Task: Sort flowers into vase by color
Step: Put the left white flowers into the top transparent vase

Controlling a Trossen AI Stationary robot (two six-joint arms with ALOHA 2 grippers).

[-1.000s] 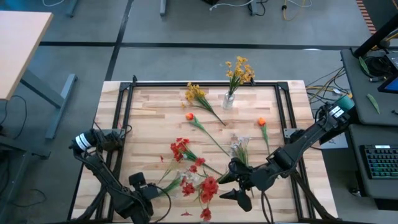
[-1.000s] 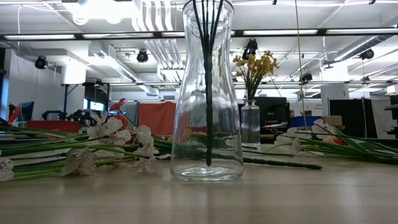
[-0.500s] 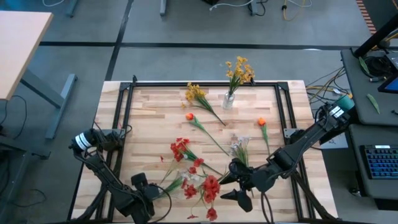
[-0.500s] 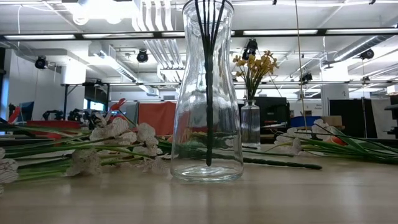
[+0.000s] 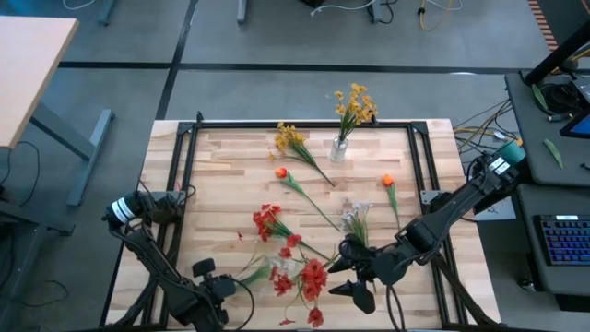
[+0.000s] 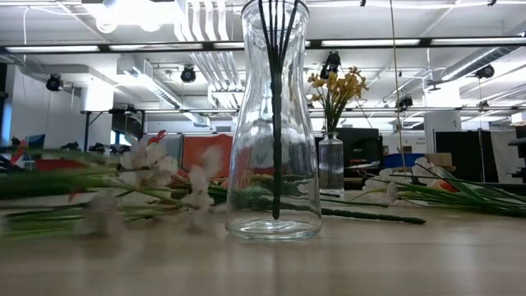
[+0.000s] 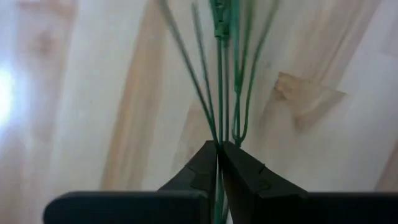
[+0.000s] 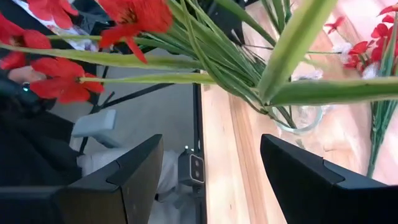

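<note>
**A:** Flowers (image 5: 304, 249), item one: loose sprays lying across the wooden table (image 5: 221, 166). Red ones sit in the near middle, white ones just beside them, two orange blossoms and a yellow spray farther back. One yellow bunch (image 5: 353, 106) already stands in the small vase (image 5: 339, 149) at the far edge.

**B:** And the near vase?

**A:** Item two: a clear glass vase (image 6: 274, 123) at the near edge, red-flowered stems in it, seen close in the low view.

**B:** Grippers?

**A:** Left gripper (image 7: 219, 163): at the near left corner, fingers pressed together on thin green stems (image 7: 221, 74), several of them caught at once. Right gripper (image 5: 355, 277): near the front, beside the red blossoms, fingers well apart, holding nothing.

**B:** What should you watch for?

**A:** You look to have pinched a bundle rather than one stem, so a lift may drag mixed colours along. The stems are thin and could slip from the tips. Trailing sprays could also snag neighbours or knock the glass vase.
</note>
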